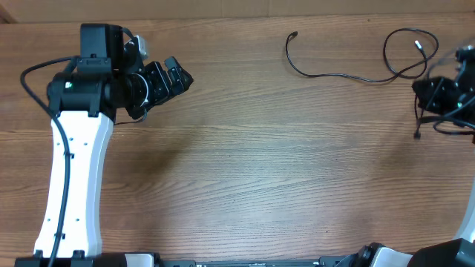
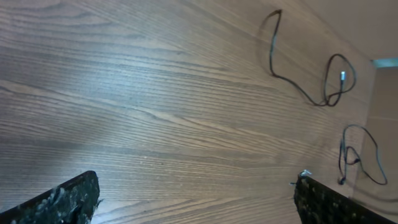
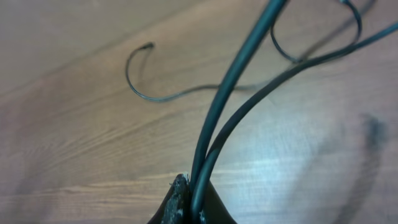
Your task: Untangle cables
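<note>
One thin black cable [image 1: 334, 74] lies on the table at the back right, from a small plug end [image 1: 295, 34] to a loop with a silver tip [image 1: 418, 43]; it also shows in the left wrist view [image 2: 292, 81] and the right wrist view [image 3: 161, 96]. A second black cable [image 1: 434, 119] hangs from my right gripper [image 1: 434, 93] at the right edge. The right wrist view shows the jaws [image 3: 194, 193] shut on two strands of it [image 3: 230, 106]. My left gripper [image 1: 174, 78] is open and empty at the back left, far from the cables; its fingers show in the left wrist view [image 2: 196, 196].
The wooden table [image 1: 260, 170] fills the views. The left arm's white link [image 1: 74, 185] lies along the left side. The second cable also shows in the left wrist view [image 2: 357, 155] near the table's far edge.
</note>
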`<state>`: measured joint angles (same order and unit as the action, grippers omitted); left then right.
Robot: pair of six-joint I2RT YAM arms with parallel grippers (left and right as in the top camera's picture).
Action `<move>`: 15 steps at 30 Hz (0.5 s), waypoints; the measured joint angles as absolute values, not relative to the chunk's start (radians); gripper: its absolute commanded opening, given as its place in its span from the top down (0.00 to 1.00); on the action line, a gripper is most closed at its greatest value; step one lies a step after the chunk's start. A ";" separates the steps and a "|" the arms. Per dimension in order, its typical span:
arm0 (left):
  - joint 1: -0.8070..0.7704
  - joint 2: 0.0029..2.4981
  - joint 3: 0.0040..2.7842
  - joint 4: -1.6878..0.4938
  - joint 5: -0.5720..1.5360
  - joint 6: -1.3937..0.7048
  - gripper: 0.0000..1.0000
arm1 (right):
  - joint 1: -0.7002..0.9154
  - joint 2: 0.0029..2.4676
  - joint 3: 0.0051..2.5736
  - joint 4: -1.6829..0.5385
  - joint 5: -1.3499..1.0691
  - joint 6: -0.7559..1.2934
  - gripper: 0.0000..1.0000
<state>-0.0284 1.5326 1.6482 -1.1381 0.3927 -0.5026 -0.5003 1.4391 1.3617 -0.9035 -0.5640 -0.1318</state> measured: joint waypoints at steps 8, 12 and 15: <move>-0.028 1.611 1.648 -1.195 0.391 -0.503 0.01 | -0.508 1.456 1.195 -0.794 -0.417 -0.065 0.96; -0.028 1.625 1.648 -1.245 0.391 -0.503 0.00 | -0.513 1.502 1.096 -0.699 -0.301 0.026 0.96; -0.028 1.625 1.648 -1.277 0.391 -0.503 0.00 | -0.531 1.546 1.035 -0.691 -0.181 0.115 0.96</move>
<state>-0.0284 1.6253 1.6482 -1.2766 0.3908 -0.5026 -0.5312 1.5459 1.0348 -0.6914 -0.1814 0.1154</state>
